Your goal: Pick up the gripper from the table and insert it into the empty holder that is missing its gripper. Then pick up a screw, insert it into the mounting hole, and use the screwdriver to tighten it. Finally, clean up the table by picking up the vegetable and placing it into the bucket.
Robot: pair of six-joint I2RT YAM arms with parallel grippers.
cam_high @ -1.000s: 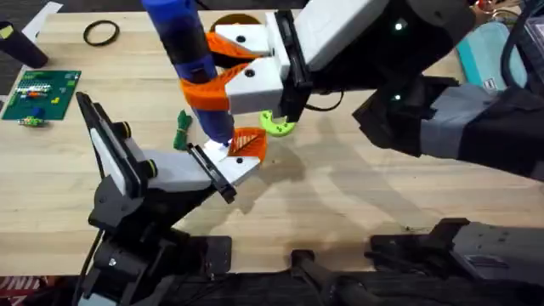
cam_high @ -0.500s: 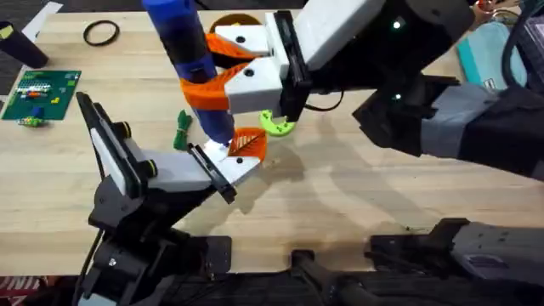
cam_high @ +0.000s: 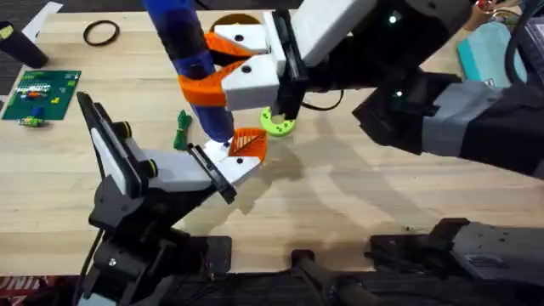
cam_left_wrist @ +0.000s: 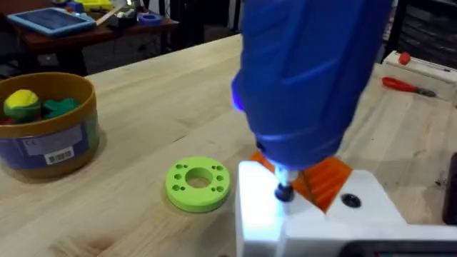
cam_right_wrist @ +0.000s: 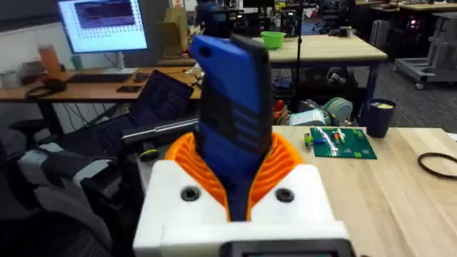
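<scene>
My right gripper [cam_high: 223, 75] is shut on the upright blue screwdriver [cam_high: 189, 47], its orange pads wrapped around the barrel [cam_right_wrist: 232, 118]. The screwdriver's narrow tip [cam_left_wrist: 283, 191] rests on the white holder [cam_high: 223, 170] at the end of my left arm. My left gripper [cam_high: 238, 160] is this holder end. The small gripper piece [cam_high: 248, 143], orange ribbed with a black dot [cam_left_wrist: 350, 200], sits against the holder block. The green vegetable [cam_high: 183, 129] lies on the table just left of the tip. The yellow bucket [cam_left_wrist: 46, 121] holds yellow and green items; overhead it stands at the far edge [cam_high: 238, 20], half hidden.
A lime-green disc [cam_high: 277, 123] lies right of the holder. At the far left sit a green circuit board [cam_high: 41, 92] and a thin black ring [cam_high: 101, 32]. The right arm's body spans the right side above the table.
The right gripper and screwdriver have shifted very slightly toward the far side. The tip stays on the holder and the left arm has not moved.
</scene>
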